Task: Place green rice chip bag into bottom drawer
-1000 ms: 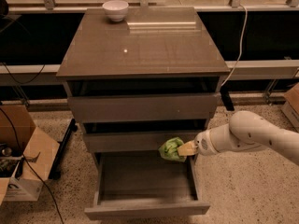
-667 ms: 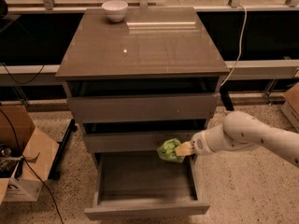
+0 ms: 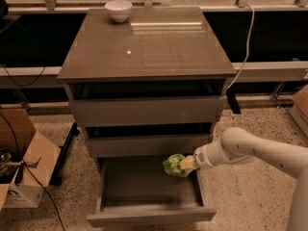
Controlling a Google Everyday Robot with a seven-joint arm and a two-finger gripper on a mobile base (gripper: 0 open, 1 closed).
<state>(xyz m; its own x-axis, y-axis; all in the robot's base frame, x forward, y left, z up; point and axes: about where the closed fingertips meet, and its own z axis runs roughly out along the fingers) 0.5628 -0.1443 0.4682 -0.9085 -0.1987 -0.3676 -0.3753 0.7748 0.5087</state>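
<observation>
A white bowl (image 3: pixel 118 9) sits at the back left of the grey cabinet's top (image 3: pixel 144 47), well away from the work. A white cable (image 3: pixel 248 37) hangs down behind the cabinet's right side, and an open cardboard box (image 3: pixel 26 165) stands on the floor to the left. The two upper drawers are each slightly ajar. The middle one's front sits just above the gripper (image 3: pixel 186 163), which reaches in from the right on a white arm (image 3: pixel 255 150).

The gripper's jaws are clenched on the right edge of the green rice chip bag (image 3: pixel 172 165). The bag hangs over the back right corner of the bottom drawer (image 3: pixel 149 215), which is pulled well out with its grey inside bare (whether the bag touches the drawer floor cannot be told).

The floor is speckled stone, and a dark recess with a pale rail runs along the wall behind the cabinet.

Compared with a second ago, the arm has moved a little left and down. The bag now sits lower, just below the middle drawer's front. The bowl and cabinet have not moved.
</observation>
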